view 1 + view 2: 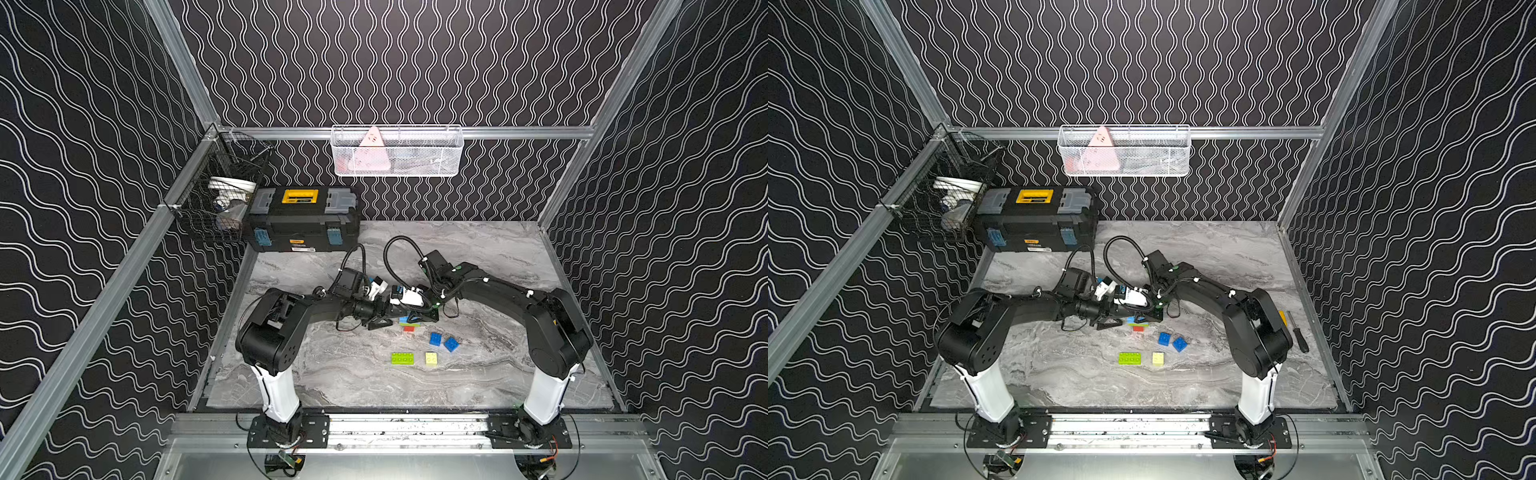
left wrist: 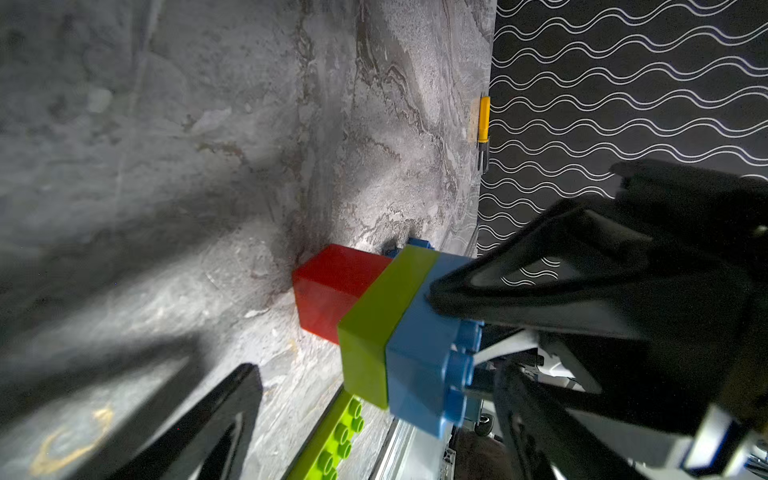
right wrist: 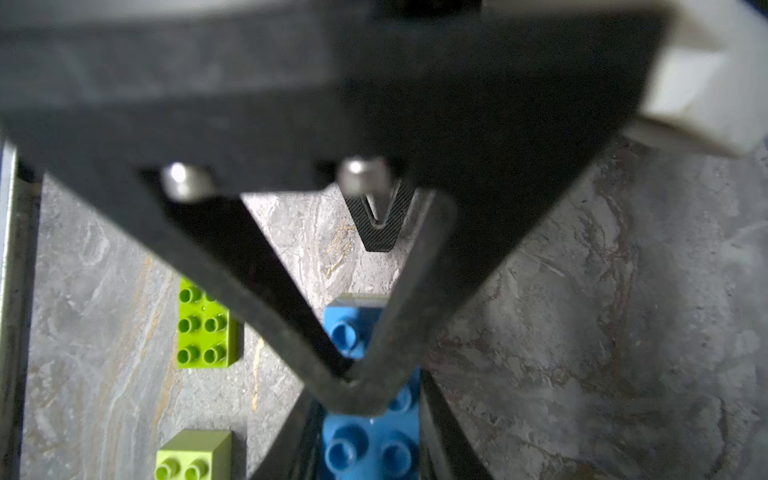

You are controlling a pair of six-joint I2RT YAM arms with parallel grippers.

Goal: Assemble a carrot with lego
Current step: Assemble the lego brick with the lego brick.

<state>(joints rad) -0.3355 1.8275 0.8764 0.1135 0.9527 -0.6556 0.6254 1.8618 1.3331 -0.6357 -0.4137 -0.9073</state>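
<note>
The black toolbox [image 1: 305, 230] at eleven o'clock on the marble table [image 1: 478, 257] carries an orange badge [image 1: 297, 241] on its front, its lettering too small to read; no other writing can be made out. At twelve o'clock a white mesh basket [image 1: 397, 151] hangs on the back wall with a pink triangular piece [image 1: 370, 153] inside, the rest of its load blurred by the mesh. A screwdriver [image 1: 1299, 334] lies at the three o'clock edge, its yellow end partly hidden behind the right arm [image 1: 1246, 316]. The unfinished carrot [image 1: 404, 320] stands near the table's centre, red brick [image 2: 328, 286] down against the marble, then the lime green layer [image 2: 374, 332], then the light blue brick [image 2: 419, 365] with its studs up. The right gripper [image 3: 370, 436] is clamped on the light blue brick, though a blurred black mass covers much of its wrist view. The left gripper [image 2: 340, 332] is spread wide and holds nothing: its two fingers stand well apart. Two dark blue bricks [image 1: 442, 341] lie loose at five o'clock from the carrot, with the long lime green brick [image 1: 402, 358] and the pale yellow brick [image 1: 431, 358] at six o'clock.
</note>
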